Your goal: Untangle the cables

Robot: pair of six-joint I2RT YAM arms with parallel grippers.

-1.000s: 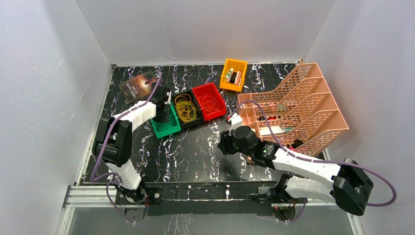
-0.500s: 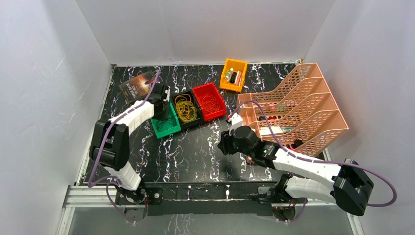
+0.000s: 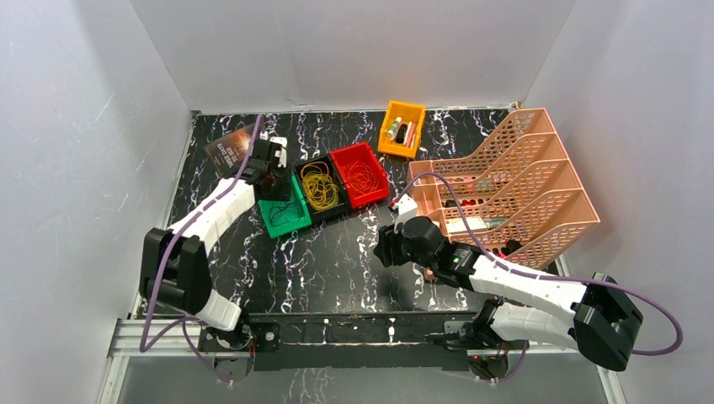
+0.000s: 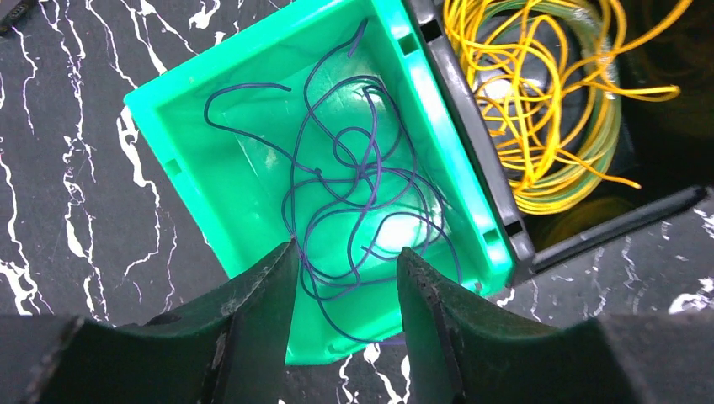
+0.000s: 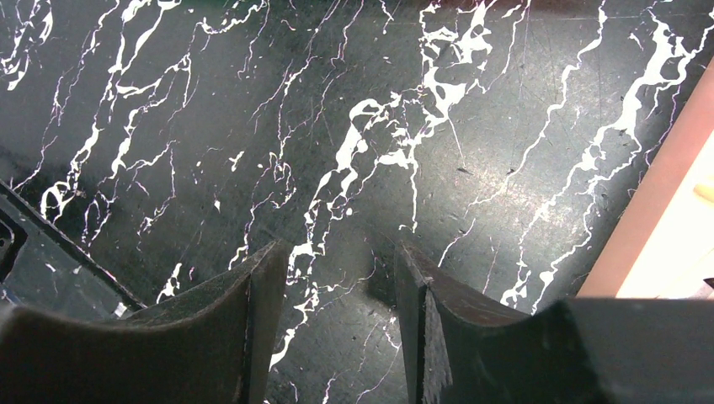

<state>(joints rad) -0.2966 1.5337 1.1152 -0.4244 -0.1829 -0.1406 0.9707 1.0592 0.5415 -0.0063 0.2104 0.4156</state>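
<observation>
Purple cable [image 4: 352, 181] loose in green bin [image 4: 189, 160], directly beneath left pincer [image 4: 345, 252], jaws parted, gripping nothing; right pincer [image 5: 337, 252] parted, empty, over surface [image 5: 471, 126], well apart from bin; left arm nearer

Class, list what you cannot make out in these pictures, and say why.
- Orange bin contents: too small, top view.
- Rack contents: hidden behind its perforated walls, top view.
- Book cover: partly under left arm, top view.
- Yellow cables: cut off by left wrist view's top edge.

Purple cables [image 4: 337, 189], green bin [image 4: 194, 160]
</observation>
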